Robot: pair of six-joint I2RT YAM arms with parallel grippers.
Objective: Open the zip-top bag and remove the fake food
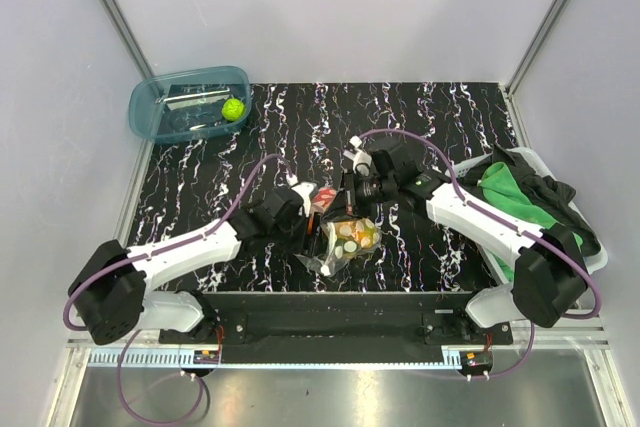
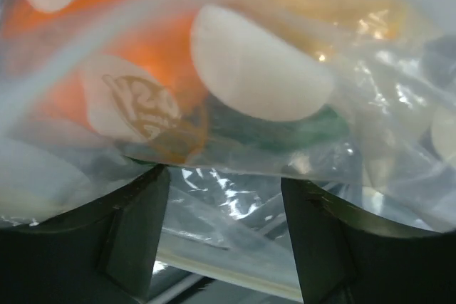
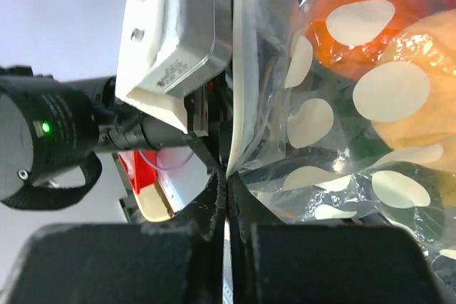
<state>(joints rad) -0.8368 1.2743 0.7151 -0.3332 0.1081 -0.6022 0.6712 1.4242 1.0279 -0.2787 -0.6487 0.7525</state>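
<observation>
meanwhile, right tool [image 3: 226, 179] clamps the bag [image 3: 356, 90] at its stiffer zip edge, likely the best hold; left tool [image 2: 223, 179] stands apart beside limp, slippery film.

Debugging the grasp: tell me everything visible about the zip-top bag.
The zip-top bag is clear, crinkly plastic printed with pale dots, at the near middle of the table. Orange, yellow and green food shows through it. The right gripper is shut on its edge strip; the left gripper is open, with loose film between its fingers. Whether the seal is open cannot be told.
</observation>
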